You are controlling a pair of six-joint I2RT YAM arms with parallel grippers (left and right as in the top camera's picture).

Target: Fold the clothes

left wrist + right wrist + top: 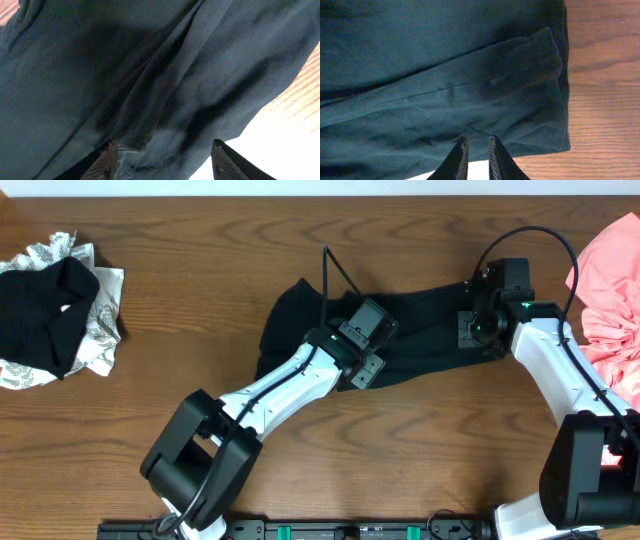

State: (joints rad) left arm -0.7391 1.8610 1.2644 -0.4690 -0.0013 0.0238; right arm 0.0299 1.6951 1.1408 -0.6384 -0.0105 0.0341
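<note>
Overhead: a dark garment (430, 310) lies spread across the middle of the wooden worktop (200, 240). It runs sideways as one long, uneven shape, with a rounded lobe at its left end. The left tool (362, 345) sits over its middle and the right tool (478, 328) over its right end. From this height I cannot tell how either tool's fingers stand. At the far left a black cloth (45, 310) lies heaped on a patterned cloth (100, 330). A pink cloth (610, 280) is bunched at the right edge. Both are well apart from the garment.

Left wrist: the dark garment (150, 75) fills nearly the whole view. It looks deep teal-black, with soft folds running on a slant and a deep shadowed crease through the centre. A strip of worktop (300, 90) shows at the right. The left tool (165, 160) is open, its two fingers (107, 160) well apart, with rumpled fabric lying in the gap between them.

Right wrist: the dark garment (445, 75) covers the left and centre, lying fairly flat. A sleeve (520, 65) is laid across it, ending in a stitched cuff near the garment's right edge. Bare worktop (605, 100) lies beyond that edge. The right tool (477, 160) is drawn in to a thin slit at the garment's lower hem. I cannot tell whether any cloth is pinched there.
</note>
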